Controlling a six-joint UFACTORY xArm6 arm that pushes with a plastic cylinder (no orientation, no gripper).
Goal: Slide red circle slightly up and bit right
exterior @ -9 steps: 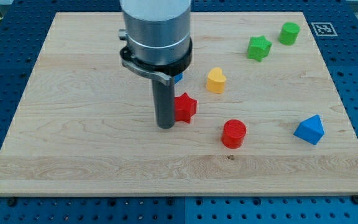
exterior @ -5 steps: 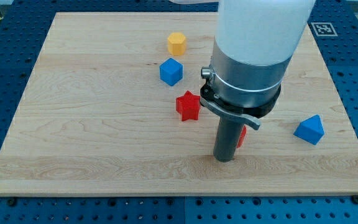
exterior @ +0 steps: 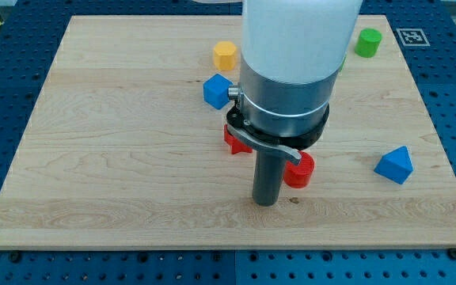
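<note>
The red circle (exterior: 301, 171) is a short red cylinder on the wooden board (exterior: 117, 158), right of the middle and partly hidden by the arm. My tip (exterior: 267, 203) rests on the board just left of and below the red circle, close to it or touching it. The red star (exterior: 231, 138) is partly hidden behind the arm, up and left of the tip.
A blue cube (exterior: 217, 91) and a yellow hexagon block (exterior: 225, 55) lie at upper middle. A green cylinder (exterior: 366, 42) stands at upper right. A blue triangular block (exterior: 393, 165) lies at right. The arm's wide body hides other blocks behind it.
The arm swung from the red star's left across to the red circle's lower left, then shifted slightly left. The red circle has barely moved.
</note>
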